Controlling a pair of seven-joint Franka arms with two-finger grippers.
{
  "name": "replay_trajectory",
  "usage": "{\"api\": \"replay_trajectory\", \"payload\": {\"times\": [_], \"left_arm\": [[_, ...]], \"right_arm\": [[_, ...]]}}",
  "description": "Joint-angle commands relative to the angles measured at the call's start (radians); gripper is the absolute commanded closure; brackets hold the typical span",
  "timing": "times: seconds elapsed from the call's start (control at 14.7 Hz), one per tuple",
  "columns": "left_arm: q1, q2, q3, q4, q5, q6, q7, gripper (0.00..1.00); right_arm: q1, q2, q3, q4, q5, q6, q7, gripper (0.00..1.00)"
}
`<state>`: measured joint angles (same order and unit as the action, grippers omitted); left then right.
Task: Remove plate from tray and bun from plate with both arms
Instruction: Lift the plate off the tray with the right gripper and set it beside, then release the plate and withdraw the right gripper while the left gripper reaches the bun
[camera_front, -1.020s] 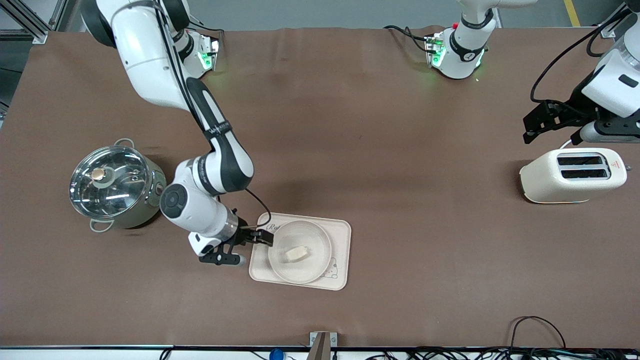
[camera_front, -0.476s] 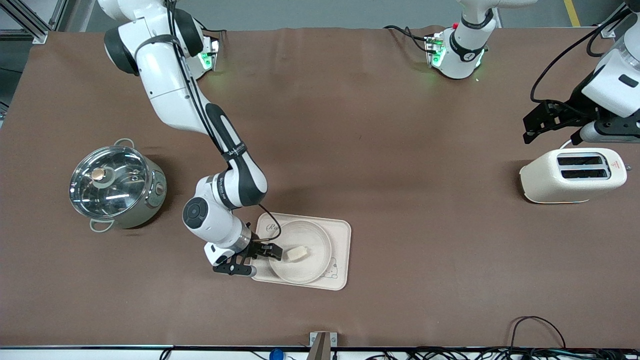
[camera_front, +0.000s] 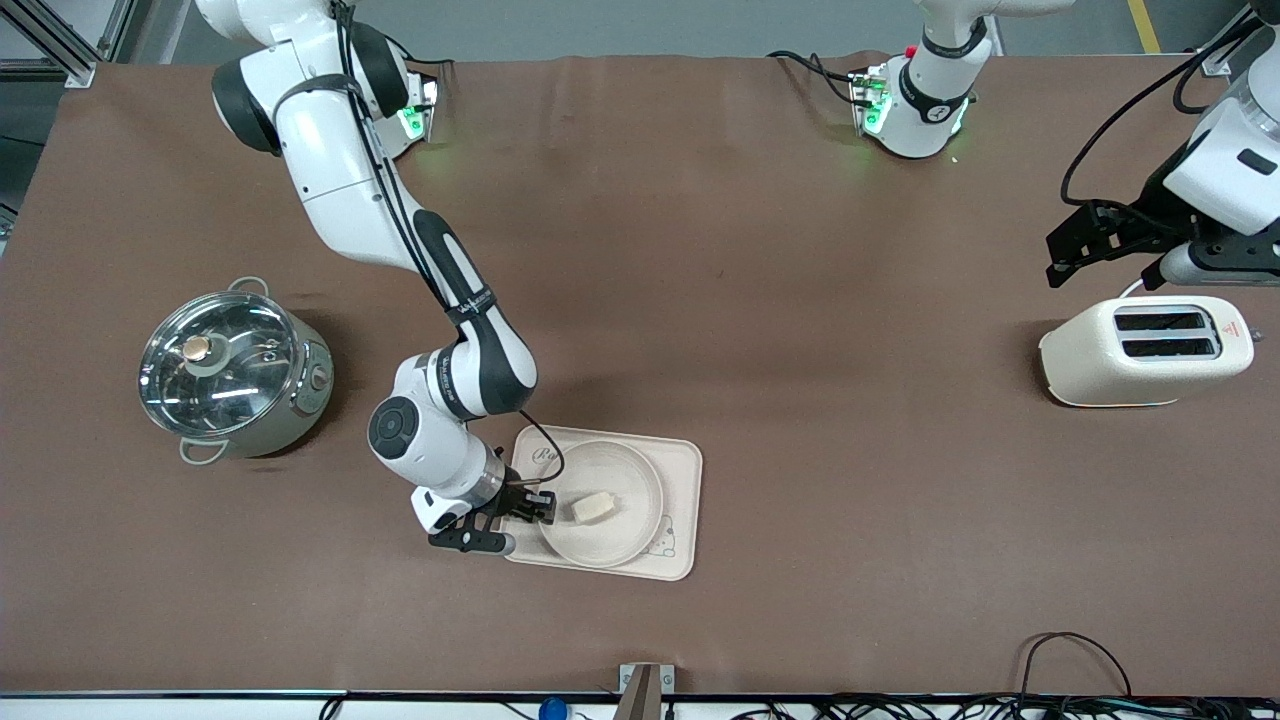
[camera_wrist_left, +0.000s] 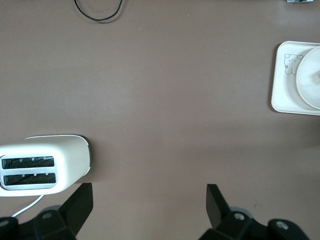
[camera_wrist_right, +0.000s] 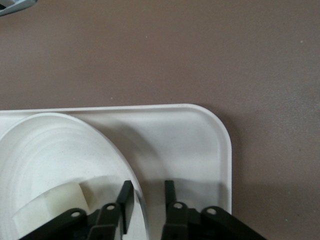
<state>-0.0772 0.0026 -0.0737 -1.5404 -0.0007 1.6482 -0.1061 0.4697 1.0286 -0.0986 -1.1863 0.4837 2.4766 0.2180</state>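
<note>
Front view, I log: brown table (camera_front: 760, 300); pot (camera_front: 232, 372), toaster (camera_front: 1145, 350); bun (camera_front: 592, 507) on plate (camera_front: 610, 535) in tray (camera_front: 682, 500). Left wrist: left gripper (camera_wrist_left: 145, 207) spread, waiting above toaster. Right wrist: right gripper (camera_wrist_right: 145, 197) fingers straddle plate rim, narrowly apart.

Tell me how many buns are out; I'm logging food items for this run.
1. The bun lies in the plate on the tray, beside the right gripper at the plate's rim. The toaster's slots look empty; the lidded pot could hide more.
</note>
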Motion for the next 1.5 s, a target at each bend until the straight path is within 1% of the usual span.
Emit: {"api": "replay_trajectory", "payload": {"times": [0.0,0.14,0.2,0.27,0.41,0.54,0.61,0.88,0.95,1.09,1.22,1.29,1.36,1.43], "left_arm": [[0.004,0.007,-0.003,0.020,0.008,-0.016,0.002,0.00],[0.005,0.007,-0.003,0.019,0.010,-0.016,0.003,0.00],[0.007,0.007,-0.003,0.019,0.010,-0.018,0.005,0.00],[0.008,0.005,-0.003,0.019,0.008,-0.018,0.003,0.00],[0.007,0.007,-0.003,0.019,0.010,-0.018,0.002,0.00],[0.002,0.007,-0.003,0.017,0.013,-0.018,0.000,0.00],[0.002,0.005,-0.003,0.017,0.013,-0.018,-0.001,0.00],[0.001,0.007,-0.003,0.019,0.013,-0.024,0.000,0.00],[-0.001,0.005,-0.003,0.019,0.013,-0.024,0.000,0.00],[-0.001,0.005,-0.005,0.017,0.013,-0.024,0.000,0.00],[0.000,0.004,-0.005,0.014,0.008,-0.047,-0.012,0.00],[0.002,0.002,-0.005,0.011,0.004,-0.083,-0.015,0.00],[0.000,0.000,-0.005,0.006,-0.001,-0.112,-0.026,0.00],[0.000,-0.012,-0.006,-0.024,-0.002,-0.122,-0.050,0.00]], "right_arm": [[-0.016,0.008,0.016,0.021,0.015,-0.007,-0.003,1.00],[-0.064,-0.002,0.077,0.010,0.016,-0.005,-0.031,1.00],[-0.100,-0.011,0.126,0.004,0.019,-0.004,-0.099,1.00],[-0.140,-0.037,0.178,-0.039,0.038,0.008,-0.152,1.00],[-0.203,-0.131,0.270,-0.210,0.061,0.091,-0.216,1.00],[-0.227,-0.215,0.342,-0.384,0.061,0.206,-0.250,1.00],[-0.241,-0.258,0.394,-0.476,0.061,0.288,-0.249,1.00],[-0.287,-0.361,0.555,-0.747,0.072,0.477,-0.246,1.00],[-0.295,-0.380,0.580,-0.804,0.072,0.514,-0.246,1.00],[-0.318,-0.401,0.615,-0.881,0.072,0.536,-0.249,1.00],[-0.339,-0.404,0.643,-0.924,0.072,0.536,-0.247,1.00],[-0.338,-0.403,0.655,-0.929,0.076,0.538,-0.238,0.95],[-0.332,-0.403,0.661,-0.929,0.108,0.536,-0.221,0.50],[-0.326,-0.404,0.675,-0.928,0.154,0.542,-0.197,0.00]]}}
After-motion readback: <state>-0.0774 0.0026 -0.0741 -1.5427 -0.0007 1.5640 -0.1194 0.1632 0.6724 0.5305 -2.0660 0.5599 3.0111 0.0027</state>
